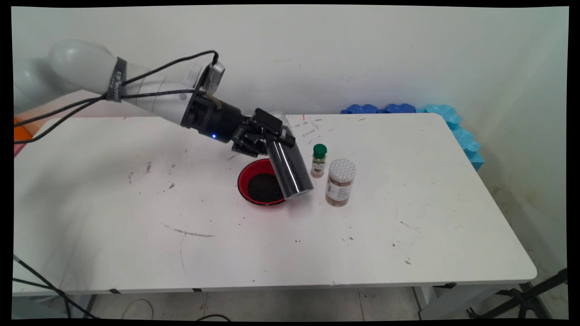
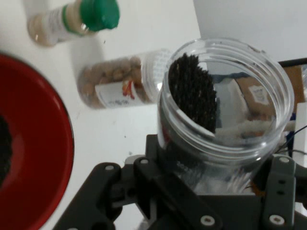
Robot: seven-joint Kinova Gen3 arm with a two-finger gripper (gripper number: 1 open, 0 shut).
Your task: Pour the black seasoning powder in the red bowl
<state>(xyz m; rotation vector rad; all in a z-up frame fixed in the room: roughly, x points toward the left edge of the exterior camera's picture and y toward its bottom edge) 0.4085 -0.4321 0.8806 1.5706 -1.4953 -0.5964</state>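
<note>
Operator, your gripper (image 1: 265, 136) is clamped on a clear open jar (image 1: 290, 170), gripping it near the mouth end; the main view shows the jar tilted, its closed base lower and to the right, hanging over the right rim of the red bowl (image 1: 260, 182) and apart from the table (image 1: 408, 235). From that view the jar reads as dark along its length and you cannot tell how full it is. The hand view settles this: looking into the open jar (image 2: 225, 110) you see a mass of fine black grains (image 2: 194, 91) banked against one wall, the rest of the interior clear. The same view shows the gripper (image 2: 192, 191) linkage pressed against the jar's outside, though the fingertips themselves are hidden behind the jar. The main view shows dark grains lying in the bowl; in the hand view only a slice of the red bowl (image 2: 43, 158) appears at the left edge, with a dark patch barely showing. Just right of the jar, a small green-capped bottle (image 1: 319, 160) stands upright, and a wider clear container with a perforated lid (image 1: 340, 182) stands beside it, nearer the camera. In the hand view the green-capped bottle (image 2: 72, 19) and the perforated-lid container (image 2: 122, 81), filled with brown pieces, appear sideways.
</note>
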